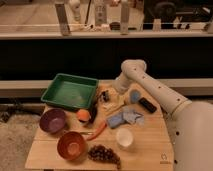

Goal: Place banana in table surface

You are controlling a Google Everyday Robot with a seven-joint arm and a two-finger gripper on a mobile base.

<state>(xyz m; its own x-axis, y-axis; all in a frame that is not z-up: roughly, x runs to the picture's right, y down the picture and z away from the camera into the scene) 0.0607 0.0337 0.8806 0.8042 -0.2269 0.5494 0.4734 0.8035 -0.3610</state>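
Observation:
The pale yellow banana (114, 106) lies on the light tan wooden table surface (150, 145), near the table's back middle, just right of the green tray. My gripper (106, 95) is at the end of the white arm (150, 87) that reaches in from the right. It hangs low over the banana's left end, by the tray's right corner. Whether it touches the banana I cannot tell.
A green tray (69, 91) stands at the back left. A round orange fruit (83, 115), an orange carrot (98, 130), a purple bowl (52, 120), a brown bowl (71, 145), grapes (104, 154), a white cup (124, 137), a blue cloth (125, 119) and a black object (147, 105) crowd the table.

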